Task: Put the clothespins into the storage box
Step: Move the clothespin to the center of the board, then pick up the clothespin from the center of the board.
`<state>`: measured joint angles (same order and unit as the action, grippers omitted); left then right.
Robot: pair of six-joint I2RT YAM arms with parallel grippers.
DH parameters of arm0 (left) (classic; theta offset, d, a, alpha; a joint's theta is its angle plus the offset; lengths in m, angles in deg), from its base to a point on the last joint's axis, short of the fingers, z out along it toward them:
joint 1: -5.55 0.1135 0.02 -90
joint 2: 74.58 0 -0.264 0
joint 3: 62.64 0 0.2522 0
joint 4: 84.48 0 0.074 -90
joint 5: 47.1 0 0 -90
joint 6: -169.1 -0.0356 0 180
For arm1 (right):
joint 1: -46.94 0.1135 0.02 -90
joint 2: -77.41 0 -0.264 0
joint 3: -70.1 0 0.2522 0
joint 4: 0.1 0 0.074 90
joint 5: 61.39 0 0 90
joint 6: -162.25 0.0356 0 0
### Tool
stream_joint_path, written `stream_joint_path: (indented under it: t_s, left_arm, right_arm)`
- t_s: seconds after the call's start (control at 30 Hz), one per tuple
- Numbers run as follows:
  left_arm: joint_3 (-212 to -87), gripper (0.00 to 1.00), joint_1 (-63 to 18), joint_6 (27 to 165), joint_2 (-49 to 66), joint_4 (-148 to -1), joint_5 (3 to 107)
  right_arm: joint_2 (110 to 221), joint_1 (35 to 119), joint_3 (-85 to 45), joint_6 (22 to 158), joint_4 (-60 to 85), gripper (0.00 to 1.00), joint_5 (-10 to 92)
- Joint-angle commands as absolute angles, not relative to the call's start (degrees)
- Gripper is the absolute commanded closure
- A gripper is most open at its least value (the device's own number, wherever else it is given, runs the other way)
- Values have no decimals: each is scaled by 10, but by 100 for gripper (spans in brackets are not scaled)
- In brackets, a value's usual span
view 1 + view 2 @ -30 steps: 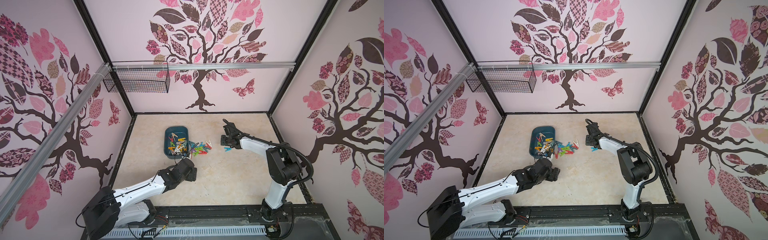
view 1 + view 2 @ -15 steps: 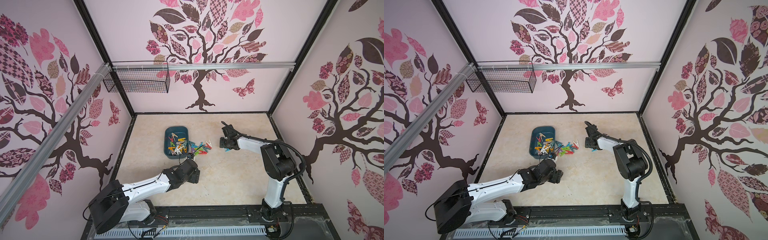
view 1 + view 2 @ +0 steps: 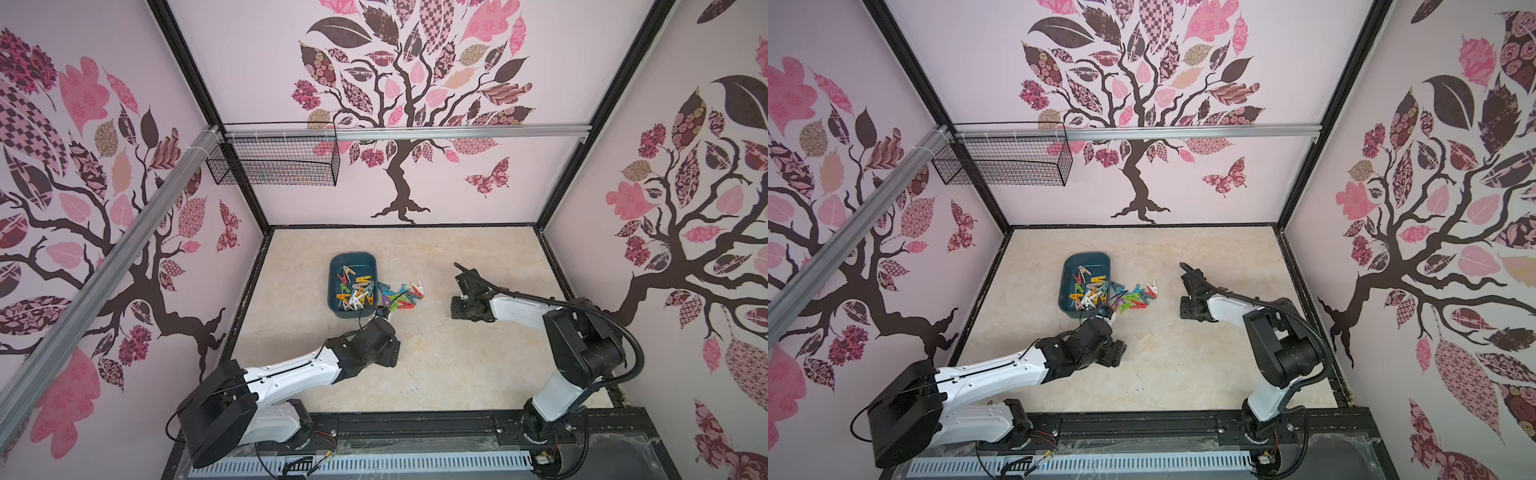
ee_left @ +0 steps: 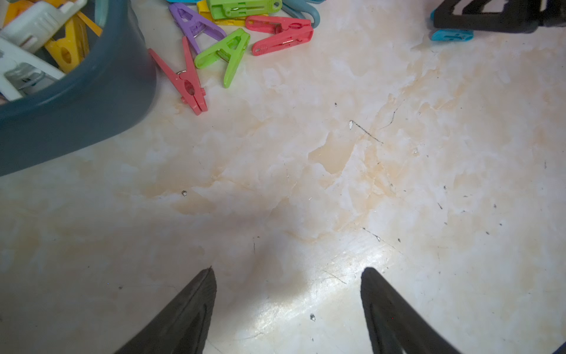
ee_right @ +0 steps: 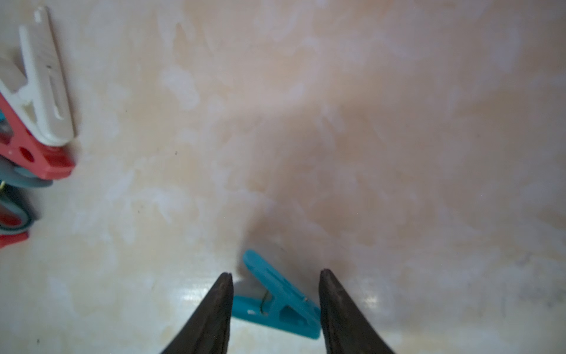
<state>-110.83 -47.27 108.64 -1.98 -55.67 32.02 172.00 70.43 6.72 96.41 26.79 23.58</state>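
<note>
Right gripper straddles a teal clothespin lying between its half-spread jaws — gripped or not, I cannot tell — light, stiff, slick plastic, best pinched mid-body; storage box well apart.

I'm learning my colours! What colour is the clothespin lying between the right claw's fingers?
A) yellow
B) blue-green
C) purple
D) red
B: in the right wrist view, a teal clothespin lies on the table between the two fingers of the right claw.
</note>
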Motion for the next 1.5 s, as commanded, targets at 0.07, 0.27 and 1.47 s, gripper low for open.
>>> stream_joint_path:
  t_s: [0.07, 0.27, 1.47]
  left_arm:
    - [-1130, 22, -479, 1085, -35, -612, 352]
    - [-1155, 22, -541, 1026, 0, -632, 335]
    - [-1103, 20, -429, 1122, -159, -488, 252]
  right_arm:
    - [1624, 702, 94, 1009, 325, 46, 189]
    - [1628, 702, 101, 1024, 312, 45, 202]
    - [1720, 765, -2, 986, 292, 92, 253]
